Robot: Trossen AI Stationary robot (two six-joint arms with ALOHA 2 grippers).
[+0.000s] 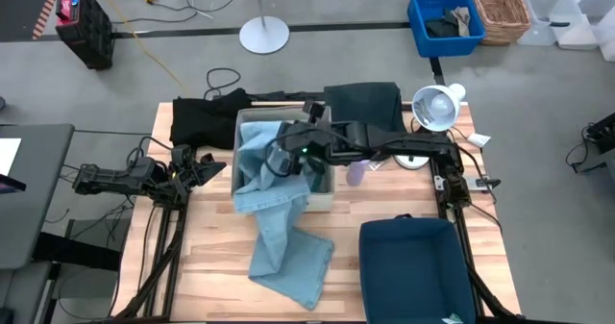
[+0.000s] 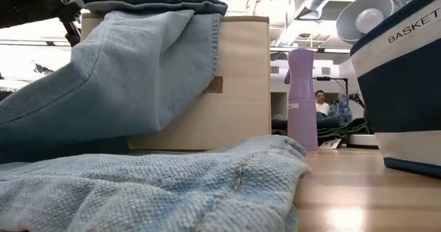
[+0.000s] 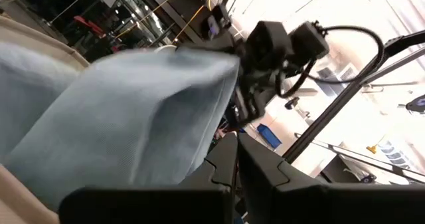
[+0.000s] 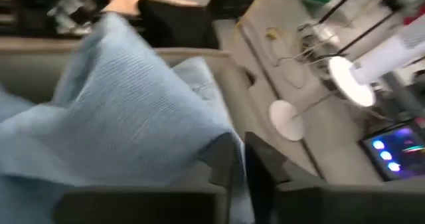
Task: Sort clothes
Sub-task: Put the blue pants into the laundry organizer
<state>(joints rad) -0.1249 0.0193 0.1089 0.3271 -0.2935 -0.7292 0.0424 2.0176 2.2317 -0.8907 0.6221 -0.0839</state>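
From above, the pale blue-grey garment point(image 1: 274, 204) spills out of the beige box point(image 1: 322, 197) and trails across the table point(image 1: 211, 257). The right gripper point(image 1: 281, 158) reaches over the box with its fingers pinched on that fabric. The left gripper point(image 1: 213, 167) waits beside the box, fingers narrow, apparently empty. The black garment point(image 1: 200, 122) lies left of the box, the dark green one point(image 1: 363, 101) near the lamp point(image 1: 434, 107), and the navy bin point(image 1: 413, 266) at the front.

At table height, the garment point(image 2: 138, 87) drapes down the box front point(image 2: 238, 80), hiding much of it; a lilac spray bottle point(image 2: 302, 98) stands beside.

The right wrist view shows the cloth point(image 4: 133, 131) between the dark fingers point(image 4: 262, 177).
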